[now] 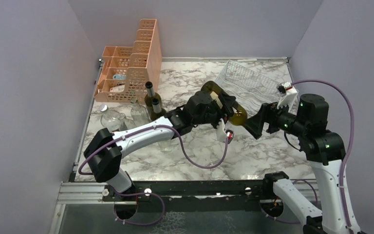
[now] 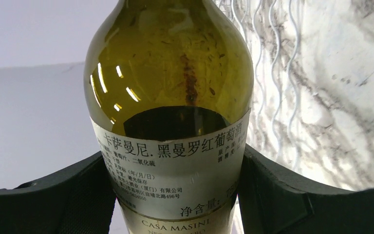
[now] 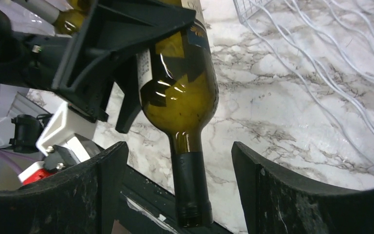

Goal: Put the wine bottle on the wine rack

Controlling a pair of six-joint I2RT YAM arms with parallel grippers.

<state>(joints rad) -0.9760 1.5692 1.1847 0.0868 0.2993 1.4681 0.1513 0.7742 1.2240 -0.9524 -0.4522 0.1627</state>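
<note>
pinches the wine bottle (image 2: 170, 73) across its labelled body with the left gripper (image 2: 175, 202), set mostly open, with a dark pad (image 2: 73, 195) pressed flat on either side of the white paper label. holds it clear of the marble table (image 1: 253, 151), lying close to level in the air, base toward the back wall, neck (image 3: 191, 190) toward the right arm. brackets that black-capped neck with the right gripper (image 3: 180, 195), spread wide, with a strip of marble showing between the cap and each curved finger (image 3: 272, 195). touches nothing and grips nothing on that side. places the bottle over the middle of the table, near the front left corner of the wine rack (image 1: 251, 83), not resting in any of its wavy wire cradles. finds the rack itself lying at the back right of the table. shows, at the back left, a peach organizer (image 1: 131, 63), with two more upright bottles (image 1: 152, 100) and clear glass jars (image 1: 111, 117) in front of it, well apart from both grippers.
</note>
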